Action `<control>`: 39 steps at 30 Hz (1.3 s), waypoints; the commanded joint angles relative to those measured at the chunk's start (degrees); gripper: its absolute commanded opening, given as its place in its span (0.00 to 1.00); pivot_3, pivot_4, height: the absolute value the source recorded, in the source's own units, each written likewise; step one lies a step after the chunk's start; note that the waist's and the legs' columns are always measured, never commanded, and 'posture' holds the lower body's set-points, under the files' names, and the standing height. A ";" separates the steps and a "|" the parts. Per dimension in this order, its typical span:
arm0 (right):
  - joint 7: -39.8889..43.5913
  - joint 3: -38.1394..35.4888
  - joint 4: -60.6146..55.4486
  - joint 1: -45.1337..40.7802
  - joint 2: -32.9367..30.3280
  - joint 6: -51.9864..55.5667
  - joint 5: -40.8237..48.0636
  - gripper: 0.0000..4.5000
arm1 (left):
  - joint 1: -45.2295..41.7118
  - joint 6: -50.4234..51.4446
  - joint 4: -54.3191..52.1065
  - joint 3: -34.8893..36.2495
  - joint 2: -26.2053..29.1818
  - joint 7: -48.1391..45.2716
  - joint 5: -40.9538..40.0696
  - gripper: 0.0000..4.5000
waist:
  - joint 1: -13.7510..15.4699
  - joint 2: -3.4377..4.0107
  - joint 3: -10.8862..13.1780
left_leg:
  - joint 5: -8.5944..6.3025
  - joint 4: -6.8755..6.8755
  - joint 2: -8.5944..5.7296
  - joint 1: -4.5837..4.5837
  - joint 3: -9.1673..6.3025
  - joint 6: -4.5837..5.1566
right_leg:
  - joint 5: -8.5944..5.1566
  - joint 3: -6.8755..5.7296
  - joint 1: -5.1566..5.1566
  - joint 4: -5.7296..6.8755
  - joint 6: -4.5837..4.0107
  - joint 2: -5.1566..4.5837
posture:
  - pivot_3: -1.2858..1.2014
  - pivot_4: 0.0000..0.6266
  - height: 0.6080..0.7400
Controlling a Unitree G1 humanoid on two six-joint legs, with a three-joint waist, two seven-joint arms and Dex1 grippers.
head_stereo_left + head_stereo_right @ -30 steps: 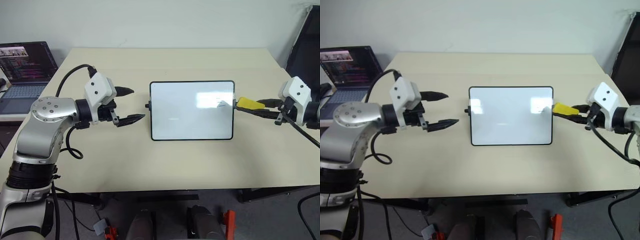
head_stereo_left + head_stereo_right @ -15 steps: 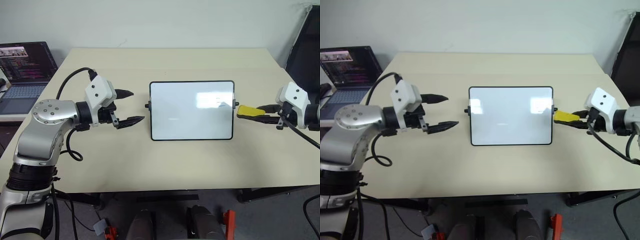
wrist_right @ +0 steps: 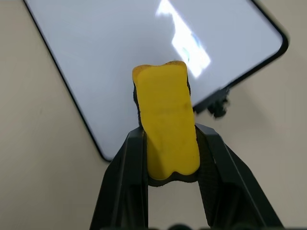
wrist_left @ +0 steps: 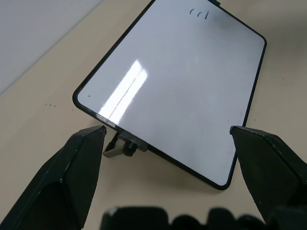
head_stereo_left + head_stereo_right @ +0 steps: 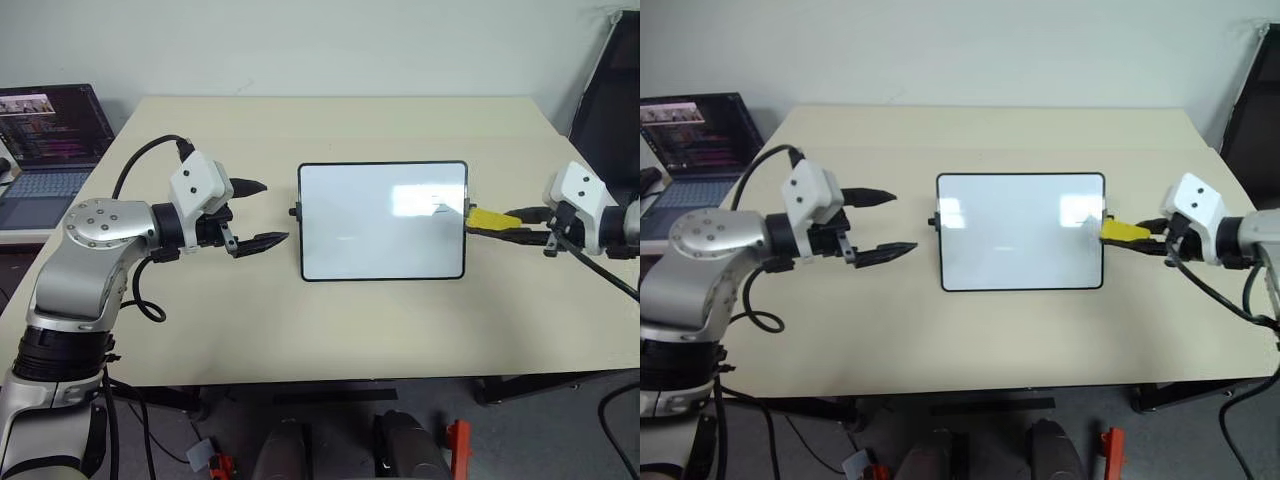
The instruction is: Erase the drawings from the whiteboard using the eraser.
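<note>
Your desk [image 5: 400, 330] is beige, against a pale wall; laptop [image 5: 50, 140] off its left edge; left gripper [image 5: 262, 212] spread wide, empty, beside the whiteboard [image 5: 383, 250] at mid-desk; drawings [image 4: 198, 13] remain near its right edge, unerased; right gripper [image 5: 520, 225] clamps the eraser [image 5: 487, 218] there; wiping, I judge, is unfinished.

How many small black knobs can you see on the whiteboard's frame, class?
2: one knob on the whiteboard's short side facing the left gripper; another knob on the opposite side, beside the eraser.
</note>
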 commanded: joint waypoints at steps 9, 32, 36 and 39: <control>-26.98 -11.27 4.21 5.39 22.77 -16.12 0.34 0.22 | -0.89 0.17 -1.85 0.98 0.14 -0.10 -0.34 1.00 | 0.37 -0.02 -0.01 | 0.00 0.07 -0.03 -0.05 -0.07 0.00 | 0.03 -0.04 0.03 0.02 0.02 -0.03 | 0.52 0.24 1.00; -34.58 8.02 17.11 4.63 34.84 -19.26 -14.55 0.22 | -1.38 0.87 -2.21 0.50 -0.38 -0.08 0.06 1.00 | -2.42 -0.27 -0.18 | 0.00 0.06 0.31 1.63 0.07 0.00 | -0.03 0.24 1.43 0.03 -0.09 0.41 | 0.52 0.24 1.00; -31.84 12.28 12.94 7.01 35.39 -17.60 -15.64 0.22 | -1.21 1.07 -2.50 0.69 -0.31 0.04 -0.02 1.00 | -2.42 -0.33 -0.22 | 0.00 0.03 0.60 1.99 0.13 -0.01 | -0.10 0.28 1.75 -0.02 -0.38 0.69 | 0.52 0.24 1.00; -32.46 11.91 11.55 7.84 35.42 -16.84 -15.24 0.22 | -1.32 1.03 -2.33 0.67 -0.36 0.13 0.06 1.00 | -2.40 -0.33 -0.22 | 0.00 0.03 0.76 1.99 0.11 -0.01 | -0.07 0.25 1.71 0.00 -0.52 0.86 | 0.52 0.24 1.00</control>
